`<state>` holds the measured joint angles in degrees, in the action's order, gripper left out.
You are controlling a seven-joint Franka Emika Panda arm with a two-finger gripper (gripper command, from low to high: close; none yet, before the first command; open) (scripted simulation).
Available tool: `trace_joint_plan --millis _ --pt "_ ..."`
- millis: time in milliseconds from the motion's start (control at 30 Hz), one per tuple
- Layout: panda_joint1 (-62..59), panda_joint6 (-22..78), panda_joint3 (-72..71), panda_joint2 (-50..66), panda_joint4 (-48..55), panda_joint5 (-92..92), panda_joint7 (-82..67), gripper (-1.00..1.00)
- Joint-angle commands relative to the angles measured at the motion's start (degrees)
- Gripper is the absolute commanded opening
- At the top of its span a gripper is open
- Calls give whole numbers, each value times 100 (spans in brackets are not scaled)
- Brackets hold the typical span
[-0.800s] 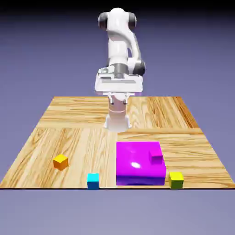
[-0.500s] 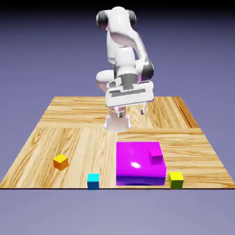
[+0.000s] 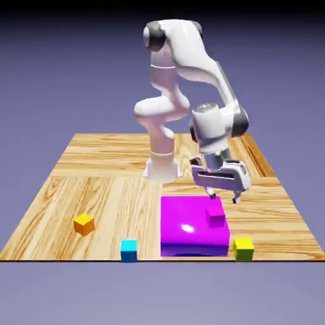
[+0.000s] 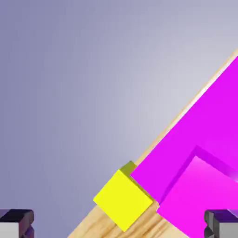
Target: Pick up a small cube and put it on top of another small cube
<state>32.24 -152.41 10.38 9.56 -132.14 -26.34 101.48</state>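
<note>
The small yellow-green cube [image 3: 243,247] rests on the wooden table near its front edge, just right of the large flat magenta block [image 3: 190,227]. On that block's right side sits the small magenta cube [image 3: 216,217]. My gripper [image 3: 223,197] hangs open and empty a little above the small magenta cube. In the hand view the yellow-green cube [image 4: 123,200] lies between the two grey fingertips [image 4: 16,222] with the small magenta cube [image 4: 204,197] to its right.
An orange cube [image 3: 84,223] sits toward the exterior view's left. A cyan cube [image 3: 129,249] stands at the front edge, left of the big block. The table's front edge [image 3: 159,259] runs just past the cubes.
The arm has swung down toward the front and the exterior view's right, from above the table's middle to over the big block. No cube has moved.
</note>
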Motion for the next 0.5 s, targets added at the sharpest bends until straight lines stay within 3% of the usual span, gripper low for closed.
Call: trace_joint_plan --millis 0,467 --pt "135 87 53 175 119 -105 250 0" --pt "1898 738 1518 1998 1289 -852 3261 0"
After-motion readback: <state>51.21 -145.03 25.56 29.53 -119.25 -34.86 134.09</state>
